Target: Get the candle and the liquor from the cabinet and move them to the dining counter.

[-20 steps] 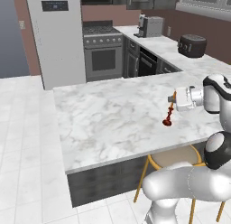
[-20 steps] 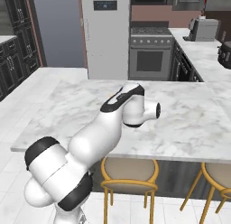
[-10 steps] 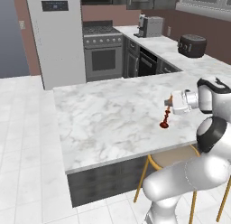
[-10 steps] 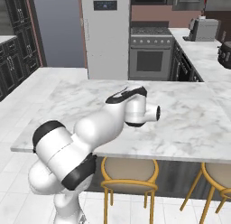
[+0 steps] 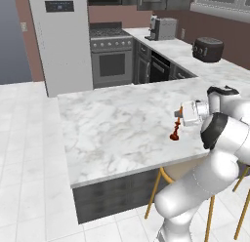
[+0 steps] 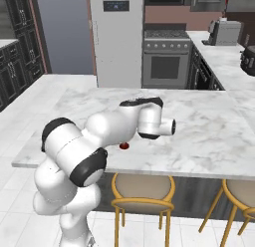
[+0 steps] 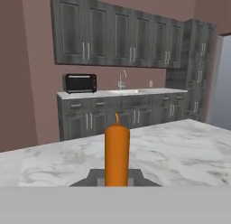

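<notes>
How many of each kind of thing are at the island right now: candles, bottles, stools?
Candles: 1, the candle held in the gripper, base on the dining counter.
Bottles: 0.
Stools: 2, the near stool and the right stool.
Total: 3

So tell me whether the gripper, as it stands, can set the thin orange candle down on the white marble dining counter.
Probably yes. The gripper is shut on the thin orange candle, whose dark red base sits at or just above the white marble dining counter, with bare marble around it.
</notes>
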### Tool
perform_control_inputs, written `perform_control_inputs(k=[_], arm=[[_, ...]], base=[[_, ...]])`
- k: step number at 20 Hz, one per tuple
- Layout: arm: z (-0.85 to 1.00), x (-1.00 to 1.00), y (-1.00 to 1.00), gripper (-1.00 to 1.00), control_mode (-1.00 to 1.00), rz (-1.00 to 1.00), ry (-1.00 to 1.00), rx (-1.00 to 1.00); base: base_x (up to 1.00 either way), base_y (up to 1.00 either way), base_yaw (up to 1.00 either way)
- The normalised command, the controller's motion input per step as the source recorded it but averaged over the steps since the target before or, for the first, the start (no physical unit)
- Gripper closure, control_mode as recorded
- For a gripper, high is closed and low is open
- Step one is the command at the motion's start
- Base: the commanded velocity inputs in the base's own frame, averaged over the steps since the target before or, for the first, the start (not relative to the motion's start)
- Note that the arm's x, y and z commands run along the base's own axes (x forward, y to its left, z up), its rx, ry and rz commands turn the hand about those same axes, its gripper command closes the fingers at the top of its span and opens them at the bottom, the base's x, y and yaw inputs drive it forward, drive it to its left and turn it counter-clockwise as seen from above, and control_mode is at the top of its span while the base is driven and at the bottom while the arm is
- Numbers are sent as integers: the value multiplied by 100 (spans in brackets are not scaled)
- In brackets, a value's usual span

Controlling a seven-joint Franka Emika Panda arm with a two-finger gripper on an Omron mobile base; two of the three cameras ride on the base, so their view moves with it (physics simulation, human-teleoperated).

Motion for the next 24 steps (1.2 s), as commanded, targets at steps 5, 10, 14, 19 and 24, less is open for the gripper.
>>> perform_control_inputs(k=[5,10,14,19,24], arm=[[-27,22,0,100,-100,2,0,0],[-29,24,0,100,-100,3,0,0],[-29,26,0,100,-100,3,0,0],[-30,24,0,100,-100,3,0,0],[-29,23,0,100,-100,3,0,0]], base=[[0,0,0],[0,0,0],[0,0,0],[0,0,0],[0,0,0]])
